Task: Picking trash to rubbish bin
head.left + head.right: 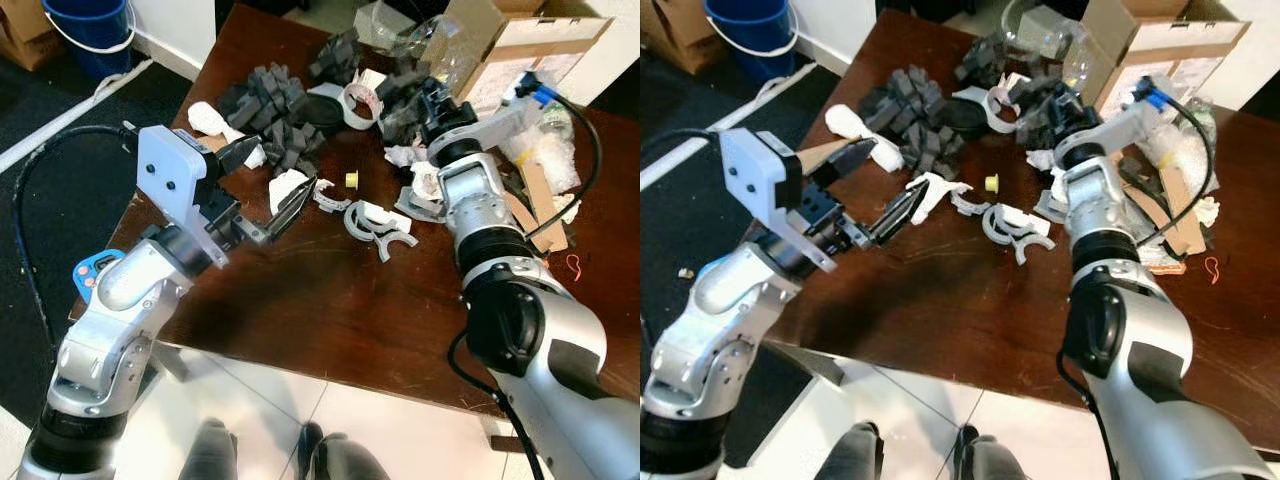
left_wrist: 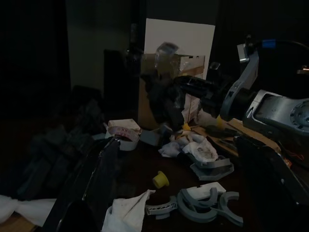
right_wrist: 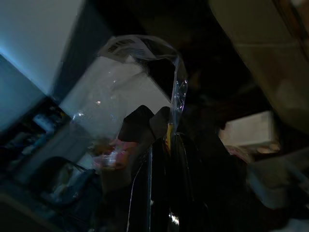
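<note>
Hovering over the table (image 1: pixel 300 310), your left gripper (image 1: pixel 265 190) has its fingers spread, crumpled white paper (image 1: pixel 285 186) right at the tips. Your right gripper (image 1: pixel 432 95) pinches a clear plastic bag (image 3: pixel 120 96).

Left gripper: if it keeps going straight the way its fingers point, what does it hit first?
Most likely the crumpled white tissue right at the tips of the left gripper. The small yellow cap and grey curved plastic pieces lie further along. Depth is uncertain.

place: storeroom-like home corner | cues: wooden table (image 1: pixel 330 300), cardboard box (image 1: pixel 520 40), blue bucket (image 1: pixel 90 25)
</note>
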`<state>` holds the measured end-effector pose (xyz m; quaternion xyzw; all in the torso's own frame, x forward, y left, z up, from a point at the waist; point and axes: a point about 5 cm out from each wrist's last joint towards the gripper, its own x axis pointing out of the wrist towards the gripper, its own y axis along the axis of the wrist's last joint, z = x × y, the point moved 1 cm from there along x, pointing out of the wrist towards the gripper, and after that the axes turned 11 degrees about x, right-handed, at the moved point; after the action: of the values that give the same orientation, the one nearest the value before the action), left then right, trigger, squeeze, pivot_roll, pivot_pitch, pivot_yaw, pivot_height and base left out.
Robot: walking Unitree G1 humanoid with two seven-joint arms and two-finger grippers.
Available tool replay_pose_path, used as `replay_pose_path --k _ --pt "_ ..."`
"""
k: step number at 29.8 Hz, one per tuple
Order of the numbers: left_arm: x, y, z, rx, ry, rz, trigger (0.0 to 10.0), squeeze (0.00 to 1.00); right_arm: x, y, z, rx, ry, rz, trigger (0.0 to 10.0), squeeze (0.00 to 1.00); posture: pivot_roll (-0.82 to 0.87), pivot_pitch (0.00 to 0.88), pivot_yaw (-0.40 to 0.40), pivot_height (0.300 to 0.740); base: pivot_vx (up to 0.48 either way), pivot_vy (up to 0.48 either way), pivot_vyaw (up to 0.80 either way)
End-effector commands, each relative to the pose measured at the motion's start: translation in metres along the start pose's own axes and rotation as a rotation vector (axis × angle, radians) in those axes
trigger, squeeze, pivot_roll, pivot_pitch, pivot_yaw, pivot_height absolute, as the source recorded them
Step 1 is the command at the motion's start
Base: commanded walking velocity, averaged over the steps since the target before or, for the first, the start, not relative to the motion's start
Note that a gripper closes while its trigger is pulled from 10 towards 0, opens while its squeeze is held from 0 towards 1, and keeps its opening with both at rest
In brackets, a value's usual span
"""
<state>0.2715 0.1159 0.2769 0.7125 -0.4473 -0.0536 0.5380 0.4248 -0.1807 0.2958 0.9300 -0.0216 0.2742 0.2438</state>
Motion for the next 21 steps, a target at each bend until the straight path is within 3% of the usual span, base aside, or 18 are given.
replay_pose_path --k 1,6,7,12,13,14,15,16,21 --pt "0.004 0.001 0.007 -0.019 -0.030 0.030 10.0 0.00 -0.009 0.016 0.008 0.053 0.057 0.030 0.0 0.00 0.29 0.151 -0.116 0.740 0.000 0.000 0.00" --pt "0.004 0.002 0.006 -0.038 -0.023 0.051 10.0 0.00 -0.012 0.021 0.009 0.089 0.106 0.032 0.0 0.00 0.29 0.146 -0.118 0.740 0.000 0.000 0.00" --pt "0.000 0.010 0.000 -0.134 0.008 0.128 10.0 0.00 -0.019 0.029 0.009 0.163 0.207 0.031 0.0 0.00 0.30 0.145 -0.121 0.740 0.000 0.000 0.00" --pt "-0.008 0.015 -0.002 -0.213 -0.005 0.184 10.0 0.00 -0.025 0.035 0.008 0.223 0.304 0.027 0.0 0.00 0.30 0.144 -0.121 0.740 0.000 0.000 0.00" --pt "-0.014 0.017 -0.004 -0.253 -0.015 0.209 10.0 0.05 -0.028 0.035 0.006 0.250 0.358 0.011 0.0 0.00 0.30 0.144 -0.119 0.740 0.000 0.000 0.00" --pt "-0.021 0.018 -0.006 -0.301 -0.023 0.242 10.0 0.18 -0.032 0.035 0.004 0.280 0.423 -0.010 0.0 0.00 0.30 0.144 -0.119 0.740 0.000 0.000 0.00" --pt "-0.025 0.021 -0.008 -0.336 -0.029 0.273 10.0 0.49 -0.034 0.033 0.001 0.301 0.472 -0.032 0.0 0.00 0.29 0.142 -0.119 0.740 0.000 0.000 0.00" --pt "-0.029 0.022 -0.009 -0.369 -0.032 0.301 10.0 1.00 -0.036 0.029 -0.002 0.320 0.515 -0.056 0.0 0.00 0.30 0.142 -0.118 0.740 0.000 0.000 0.00" --pt "-0.033 0.022 -0.018 -0.407 0.041 0.351 10.0 1.00 -0.040 0.015 -0.007 0.357 0.572 -0.112 0.0 0.00 0.30 0.142 -0.118 0.740 0.000 0.000 0.00"
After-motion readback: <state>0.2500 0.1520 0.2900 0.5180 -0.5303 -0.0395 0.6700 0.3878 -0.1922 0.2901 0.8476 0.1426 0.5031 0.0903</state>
